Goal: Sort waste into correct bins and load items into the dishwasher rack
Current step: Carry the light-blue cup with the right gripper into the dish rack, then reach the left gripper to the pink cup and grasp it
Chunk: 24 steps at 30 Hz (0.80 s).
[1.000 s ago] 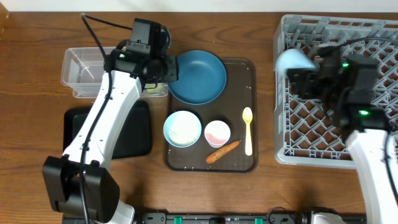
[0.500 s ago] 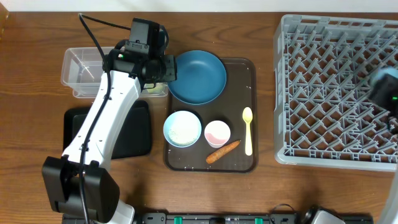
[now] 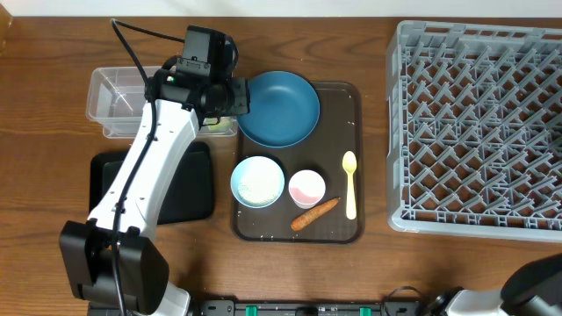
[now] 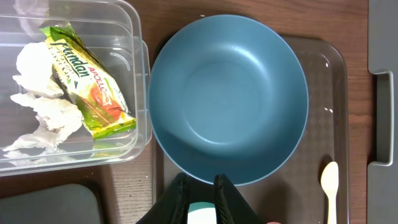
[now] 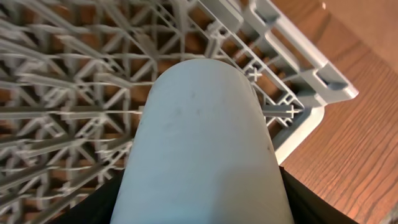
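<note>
Waste: wrapper (image 4: pixel 87 81) + tissue (image 4: pixel 37 106) already in clear bin (image 4: pixel 140 74), ahead-left of L claw (image 4: pixel 200 182). L claw nearly shut, nothing in it, tips at near rim of blue plate (image 4: pixel 227 93) just ahead. R claw (image 5: pixel 202 208) clamps light blue cup (image 5: pixel 202 124) above rack (image 3: pixel 474 123) corner; not set down yet, rack looks bare. Left to do: carrot (image 3: pixel 314 213) to a bin. Plate, bowl (image 3: pixel 258 182) w/ what looks like rice, pink cup (image 3: pixel 307 186) and spoon (image 3: pixel 350 184) (off to L claw's right) go to rack.
</note>
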Each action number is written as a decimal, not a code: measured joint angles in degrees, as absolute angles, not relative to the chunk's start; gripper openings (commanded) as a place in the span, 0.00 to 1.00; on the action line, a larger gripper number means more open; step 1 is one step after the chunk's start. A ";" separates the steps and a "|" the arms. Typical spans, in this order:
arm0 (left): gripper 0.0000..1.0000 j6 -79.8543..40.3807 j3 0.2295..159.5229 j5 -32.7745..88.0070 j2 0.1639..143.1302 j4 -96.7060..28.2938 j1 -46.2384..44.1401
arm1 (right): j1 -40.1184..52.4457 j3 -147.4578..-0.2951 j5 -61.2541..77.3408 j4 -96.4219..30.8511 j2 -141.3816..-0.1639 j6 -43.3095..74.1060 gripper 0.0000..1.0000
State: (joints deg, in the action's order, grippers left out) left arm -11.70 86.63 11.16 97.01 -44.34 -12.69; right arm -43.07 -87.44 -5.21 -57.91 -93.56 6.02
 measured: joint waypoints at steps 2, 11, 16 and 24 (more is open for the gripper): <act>0.17 -11.70 86.63 11.16 97.01 -44.34 -12.69 | -43.94 -87.44 -5.50 -57.91 -95.64 6.02 0.02; 0.17 -11.70 86.63 11.16 97.01 -44.34 -12.69 | -45.89 -87.44 -6.07 -56.97 -103.79 6.02 0.07; 0.17 -11.70 86.63 11.16 97.01 -44.34 -12.69 | -45.89 -87.44 -5.74 -55.88 -107.28 6.00 0.36; 0.40 -11.51 86.63 11.16 97.01 -44.40 -12.69 | -45.89 -87.50 -1.26 -56.34 -107.55 5.63 0.77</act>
